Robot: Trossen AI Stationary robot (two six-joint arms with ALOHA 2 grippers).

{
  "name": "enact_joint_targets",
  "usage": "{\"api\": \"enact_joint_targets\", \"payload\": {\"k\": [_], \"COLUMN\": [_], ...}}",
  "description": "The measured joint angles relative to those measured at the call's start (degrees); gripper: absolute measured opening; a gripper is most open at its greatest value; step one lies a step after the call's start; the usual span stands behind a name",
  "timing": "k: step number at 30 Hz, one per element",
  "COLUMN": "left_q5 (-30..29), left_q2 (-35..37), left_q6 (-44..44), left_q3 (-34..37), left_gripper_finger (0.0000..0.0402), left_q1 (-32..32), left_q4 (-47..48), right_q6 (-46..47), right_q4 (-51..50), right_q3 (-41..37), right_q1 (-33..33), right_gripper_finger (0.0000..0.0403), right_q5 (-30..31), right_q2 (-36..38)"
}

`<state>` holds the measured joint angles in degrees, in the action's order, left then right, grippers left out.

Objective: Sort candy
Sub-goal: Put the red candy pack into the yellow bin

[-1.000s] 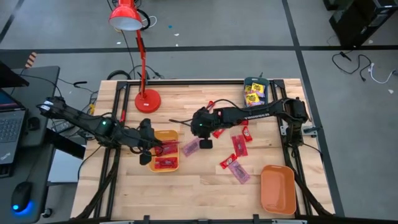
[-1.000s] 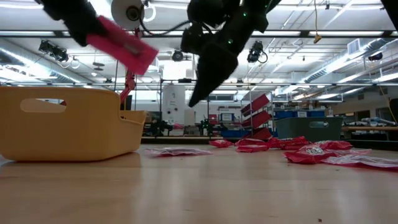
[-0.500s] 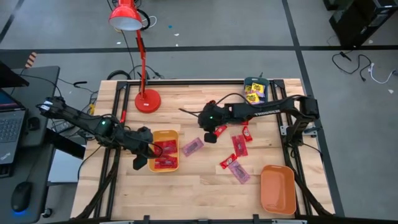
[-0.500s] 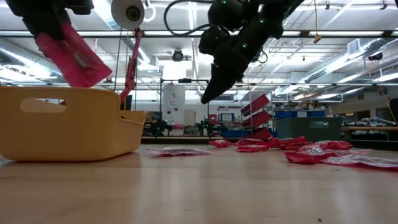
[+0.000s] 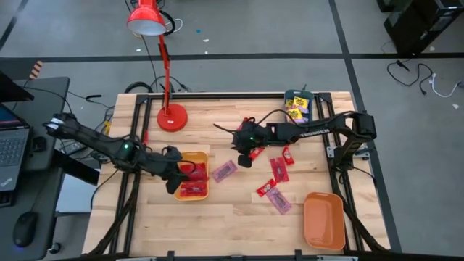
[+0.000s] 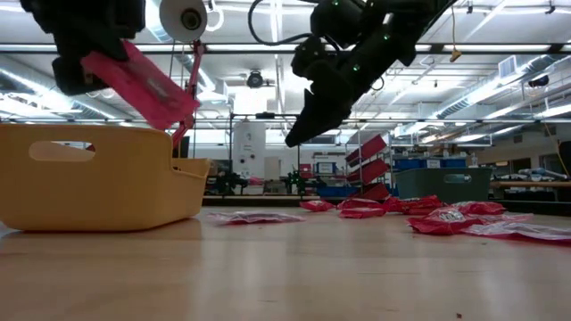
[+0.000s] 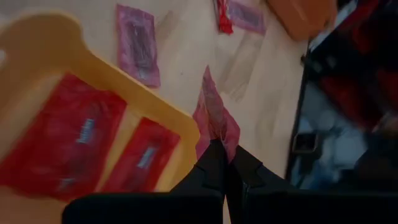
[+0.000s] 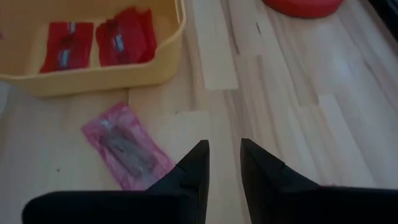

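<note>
Left gripper (image 7: pixel 225 163) clamped on pink candy (image 7: pixel 214 121) | right gripper (image 8: pixel 224 163) slightly apart | no legible print

A pale wooden worktop (image 5: pixel 217 210) in a black frame stands on a grey floor (image 5: pixel 254 29) crossed by dark tape lines. A red desk lamp (image 5: pixel 156 43) rises from the worktop's far left corner. A laptop (image 5: pixel 11 141) and a mouse (image 5: pixel 24 230) sit on a dark desk (image 5: pixel 36 203) beside the worktop's left edge. Cables (image 5: pixel 420 76) trail over the floor at right. Beyond the worktop, long ceiling lights (image 6: pixel 500 67) run over red shelves (image 6: pixel 366 165) and blue bins (image 6: pixel 419 164).
</note>
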<state>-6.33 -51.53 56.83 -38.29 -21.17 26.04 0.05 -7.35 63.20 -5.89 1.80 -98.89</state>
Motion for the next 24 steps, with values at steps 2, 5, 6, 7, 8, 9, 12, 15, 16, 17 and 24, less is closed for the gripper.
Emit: {"api": "enact_joint_targets", "payload": {"k": [2, 5, 6, 7, 8, 9, 12, 15, 16, 17, 24], "left_q5": [-1.19, -3.21, -3.31, -3.3, -3.26, -3.3, -3.5, -4.22, -4.7, -4.89, -5.22], "left_q2": [-0.02, 0.02, 0.02, -0.02, -0.04, -0.04, 0.0, 0.0, 0.0, 0.0, 0.0], "left_q6": [2.81, 6.52, 8.0, 9.33, 10.59, 11.8, 14.88, 18.73, 20.5, 21.9, 23.42], "left_q3": [2.16, 4.0, 4.57, 5.12, 5.64, 6.02, 7.12, 7.97, 8.29, 8.55, 8.66], "left_gripper_finger": [0.0, 0.0, 0.0, 0.0, 0.0, 0.0, 0.0, 0.0, 0.0, 0.0, 0.0], "left_q1": [-0.26, -0.88, -1.23, -1.64, -2.09, -2.53, -3.53, -3.76, -3.73, -3.71, -3.71], "left_q4": [-3.31, -6.92, -6.69, -6.24, -6.05, -6.14, -6.37, -6.32, -6.29, -5.88, -4.59], "right_q6": [-0.12, -0.51, -0.52, -0.55, -0.58, -0.58, -0.63, -0.65, -0.65, -0.65, -0.65], "right_q4": [1.35, 2.39, 2.25, 2.18, 2.2, 2.22, 2.18, 2.24, 2.2, 2.2, 2.7], "right_q3": [0.0, 0.0, 0.0, 0.0, 0.0, 0.0, 0.0, 0.0, 0.0, 0.0, 0.0], "right_q1": [0.24, 0.42, 0.5, 0.51, 0.54, 0.58, 0.76, 0.86, 0.85, 0.86, 0.83], "right_gripper_finger": [0.0077, 0.0075, 0.0075, 0.0076, 0.0076, 0.0076, 0.0075, 0.0075, 0.0076, 0.0076, 0.0073], "right_q5": [0.0, -0.02, -0.02, -0.02, -0.04, -0.03, -0.04, -0.04, -0.04, -0.04, -0.04], "right_q2": [0.0, 0.0, 0.0, 0.0, 0.0, 0.0, 0.0, 0.0, 0.0, 0.0, 0.0]}}
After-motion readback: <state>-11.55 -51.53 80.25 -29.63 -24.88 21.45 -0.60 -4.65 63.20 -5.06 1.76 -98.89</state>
